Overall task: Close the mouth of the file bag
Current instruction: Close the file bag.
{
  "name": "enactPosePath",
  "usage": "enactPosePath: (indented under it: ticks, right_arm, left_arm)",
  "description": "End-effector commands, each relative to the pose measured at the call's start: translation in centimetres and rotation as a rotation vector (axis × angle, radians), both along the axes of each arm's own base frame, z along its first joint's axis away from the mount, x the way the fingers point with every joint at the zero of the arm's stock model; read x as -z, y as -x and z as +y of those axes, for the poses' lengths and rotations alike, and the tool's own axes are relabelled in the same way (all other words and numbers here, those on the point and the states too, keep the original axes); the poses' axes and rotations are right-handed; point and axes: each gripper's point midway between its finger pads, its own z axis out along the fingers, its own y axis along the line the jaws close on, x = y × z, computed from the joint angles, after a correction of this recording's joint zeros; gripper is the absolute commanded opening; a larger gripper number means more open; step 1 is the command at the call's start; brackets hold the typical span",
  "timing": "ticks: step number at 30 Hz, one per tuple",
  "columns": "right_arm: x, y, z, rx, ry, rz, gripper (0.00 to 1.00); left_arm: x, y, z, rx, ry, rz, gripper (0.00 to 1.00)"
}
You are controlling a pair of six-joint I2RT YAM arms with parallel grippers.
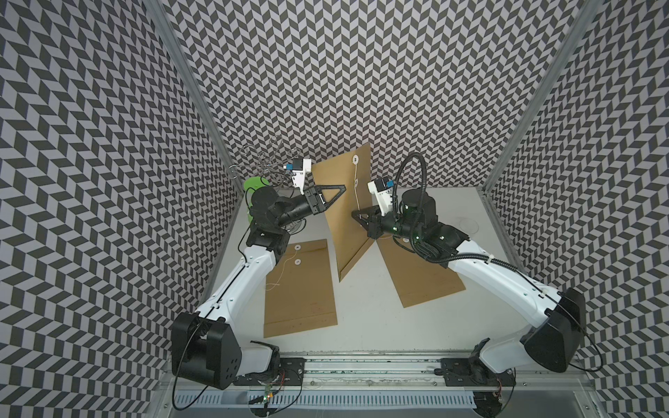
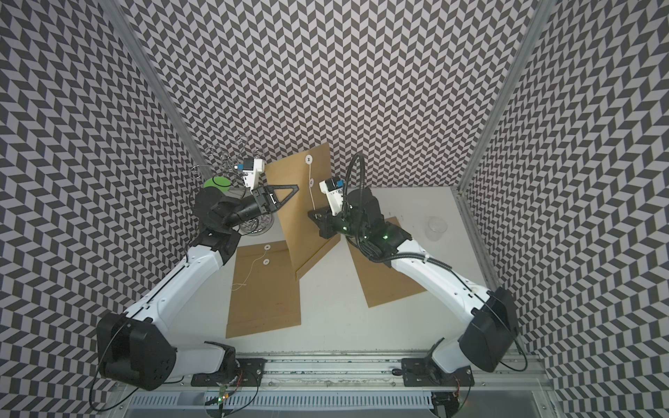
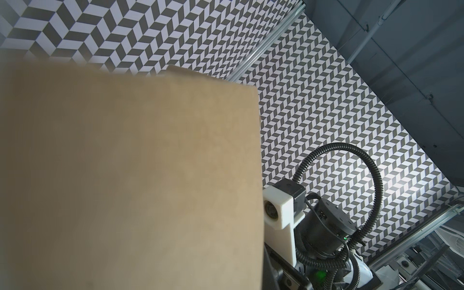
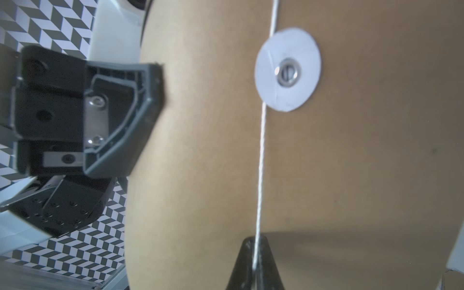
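Three file bags: we see the upright file bag (image 1: 344,224) held up clear of the table between the two grippers; the left spare bag (image 1: 300,289) and right spare bag (image 1: 423,275) lie flat under the arms.
Left gripper (image 1: 340,188): clamped on the upright bag's side edge.
Right gripper (image 4: 256,253): jaws together on the string (image 4: 261,163), which runs taut from its tips past the lower tie disc (image 4: 288,69) to the upper tie disc (image 1: 355,158).
Handling: we judge the kraft card light and stiff but easily bowed, and the string thin and slippery.
Hold: we would grip the card edge firmly and pinch the string close to the disc for winding.
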Motion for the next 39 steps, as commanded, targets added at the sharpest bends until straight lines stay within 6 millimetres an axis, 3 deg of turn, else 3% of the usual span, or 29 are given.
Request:
enactPosePath:
  ticks: [1, 9, 14, 16, 21, 27, 39]
  right_arm:
    - [-2.4, 0.9, 0.1, -0.044, -0.07, -0.055, 0.11]
    - [-2.0, 0.5, -0.3, -0.042, -0.083, -0.034, 0.11]
    - [-2.0, 0.3, -0.8, -0.036, -0.101, -0.023, 0.17]
    - [-2.0, 0.3, -0.9, -0.038, -0.107, -0.015, 0.16]
    - [-2.0, 0.1, -1.2, -0.045, -0.133, -0.002, 0.01]
    - [-2.2, 0.4, -1.3, -0.084, -0.157, 0.012, 0.0]
    - [-1.4, -2.4, -3.1, -0.044, -0.125, 0.078, 0.0]
  left_arm:
    - [-3.5, 1.4, 0.3, 0.007, 0.023, -0.12, 0.0]
    - [-4.1, 1.9, 0.4, 0.013, 0.026, -0.135, 0.0]
    - [-4.1, 1.8, 0.5, 0.012, 0.025, -0.134, 0.0]
    - [-4.1, 1.8, 0.4, 0.013, 0.027, -0.135, 0.0]
    - [-4.4, 2.0, 0.4, 0.019, 0.028, -0.143, 0.0]
    - [-4.8, 2.4, 0.4, 0.036, 0.024, -0.161, 0.0]
    - [-5.3, 6.5, -0.6, 0.208, 0.002, -0.235, 0.0]
